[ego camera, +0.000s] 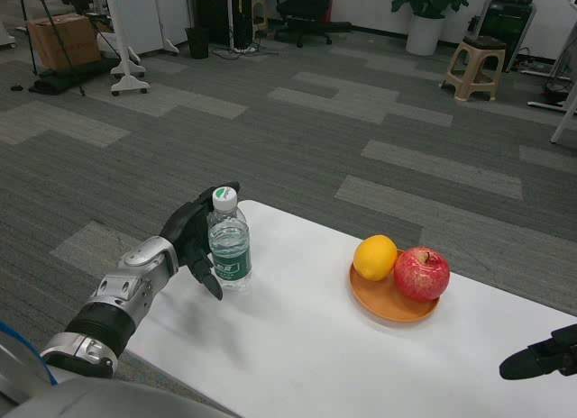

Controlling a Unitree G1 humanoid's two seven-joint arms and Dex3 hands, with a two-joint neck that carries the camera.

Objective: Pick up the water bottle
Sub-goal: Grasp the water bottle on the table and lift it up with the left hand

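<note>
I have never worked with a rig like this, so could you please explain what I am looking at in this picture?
This is one picture, taken from a humanoid robot's head, looking down over a white table. The silver forearms ending in black hands are the robot's own. Its left hand is at the table's left edge, fingers curved around a clear plastic water bottle with a white cap and green label; the bottle stands upright on the table, and I cannot tell how firmly it is gripped. The right hand waits at the lower right edge, only partly in view. A small orange plate carries a yellow-orange citrus fruit and a red apple.
</note>
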